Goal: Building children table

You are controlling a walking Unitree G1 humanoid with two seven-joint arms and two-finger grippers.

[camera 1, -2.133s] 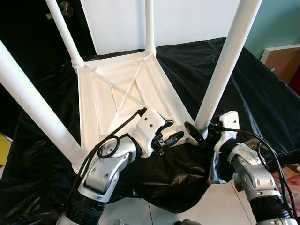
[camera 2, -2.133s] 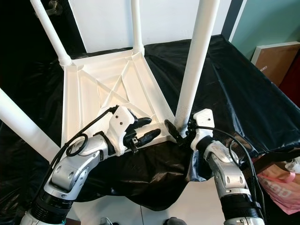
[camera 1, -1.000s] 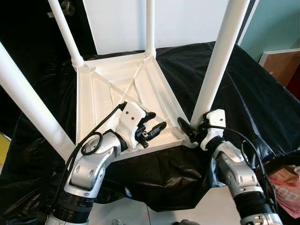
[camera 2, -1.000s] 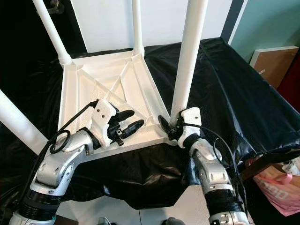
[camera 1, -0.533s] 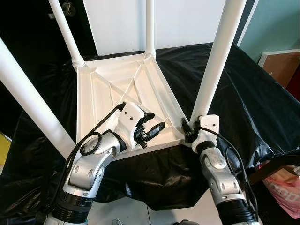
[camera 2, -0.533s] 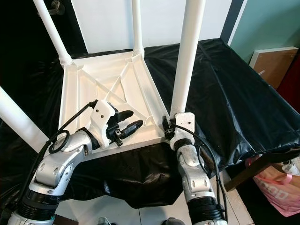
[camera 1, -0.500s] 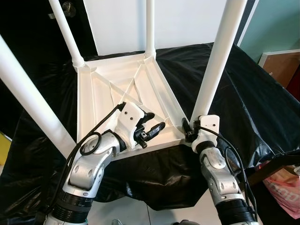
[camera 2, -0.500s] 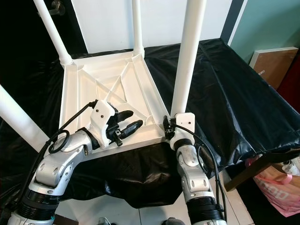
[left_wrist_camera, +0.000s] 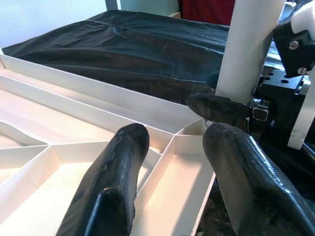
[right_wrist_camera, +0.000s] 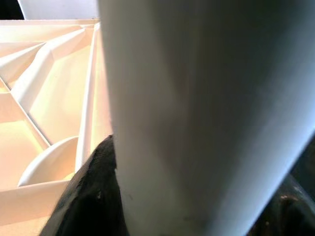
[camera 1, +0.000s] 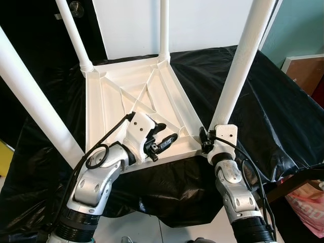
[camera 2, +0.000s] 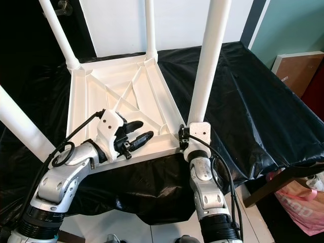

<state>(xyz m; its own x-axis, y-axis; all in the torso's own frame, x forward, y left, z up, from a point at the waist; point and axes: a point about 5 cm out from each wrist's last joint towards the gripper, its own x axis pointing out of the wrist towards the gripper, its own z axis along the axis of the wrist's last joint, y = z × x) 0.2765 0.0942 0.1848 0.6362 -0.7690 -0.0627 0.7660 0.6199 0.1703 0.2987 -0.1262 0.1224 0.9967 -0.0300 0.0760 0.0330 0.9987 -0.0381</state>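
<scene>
Table leg (camera 1: 238, 71) clamped at its base by right pincer (camera 1: 206, 140), left pincer (camera 1: 163, 137) spread wide over upturned tabletop (camera 1: 109, 101)

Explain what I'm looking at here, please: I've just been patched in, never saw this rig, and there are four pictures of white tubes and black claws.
It is a humanoid robot with two silver arms, each ending in two long black fingers. The two wide pictures come from the eyes of its head camera, looking down. The two close-ups come from cameras on its wrists.

On a black plastic sheet lies a white plastic children's table, upside down, its ribbed underside facing up and four white tubular legs standing up from the corners.

The right gripper is at the base of the near right leg; the right wrist view shows that leg close up with a black finger on either side, so it appears clamped on the leg. The left gripper hovers open over the ribbed underside, holding nothing.
</scene>
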